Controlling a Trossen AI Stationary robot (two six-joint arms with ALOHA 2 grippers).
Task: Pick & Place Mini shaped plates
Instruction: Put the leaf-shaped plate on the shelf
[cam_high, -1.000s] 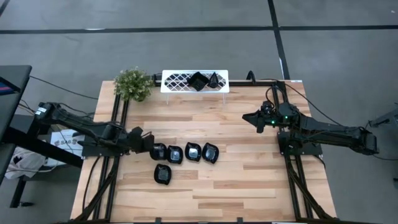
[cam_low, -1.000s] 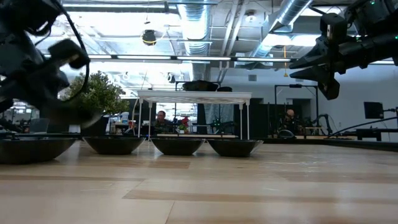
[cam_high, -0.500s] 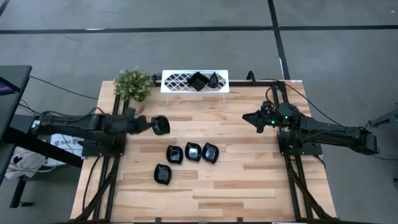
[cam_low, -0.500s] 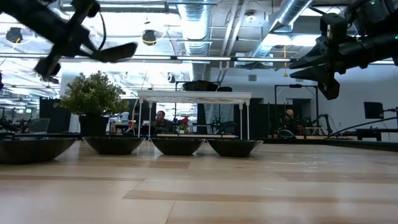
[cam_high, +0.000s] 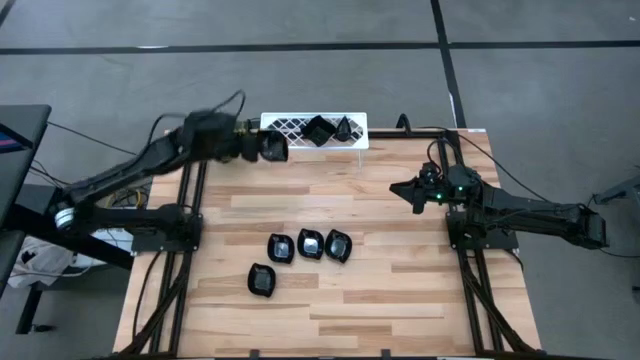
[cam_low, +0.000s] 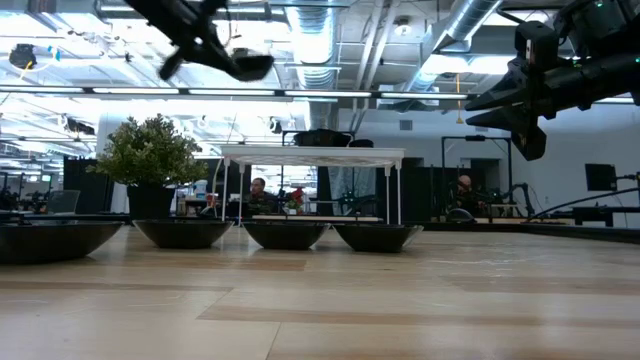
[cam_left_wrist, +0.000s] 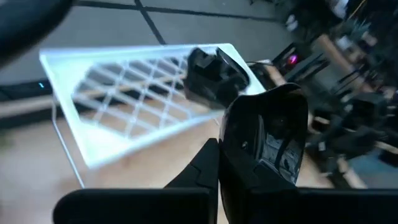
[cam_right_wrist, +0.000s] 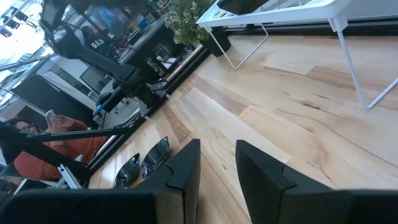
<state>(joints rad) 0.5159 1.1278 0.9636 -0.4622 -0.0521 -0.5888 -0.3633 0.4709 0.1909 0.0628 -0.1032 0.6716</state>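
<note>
My left gripper (cam_high: 262, 148) is shut on one glossy black mini plate (cam_high: 274, 149), high in the air beside the left end of the white lattice rack (cam_high: 300, 130); in the low view the plate (cam_low: 246, 68) hangs well above the table. Two black plates (cam_high: 319, 130) (cam_high: 344, 127) sit on top of the rack. Several more plates rest on their bases on the table: three in a row (cam_high: 311, 243) and one nearer (cam_high: 262, 280). My right gripper (cam_high: 402, 190) is open and hovers over the table's right part, touching nothing. My left gripper holds the plate by its rim (cam_left_wrist: 225, 163), pinched between the fingers. One finger (cam_left_wrist: 200, 167) shows along the plate's side; the other shows against the plate's inside. The fingers reach level from the table's left. The plate is lifted clear, nearly level in the low view.
The green plant (cam_low: 150, 150) stands at the far left corner, under my left arm in the high view. The rack stands on thin white legs (cam_right_wrist: 353, 62) at the far edge. Bare wood lies between the plate row and the rack. People sit in the room beyond.
My left gripper has lifted the leftmost plate of the row clear of the table and carried it up and toward the far edge, to the rack's left end. The other plates on the table have stayed in place.
</note>
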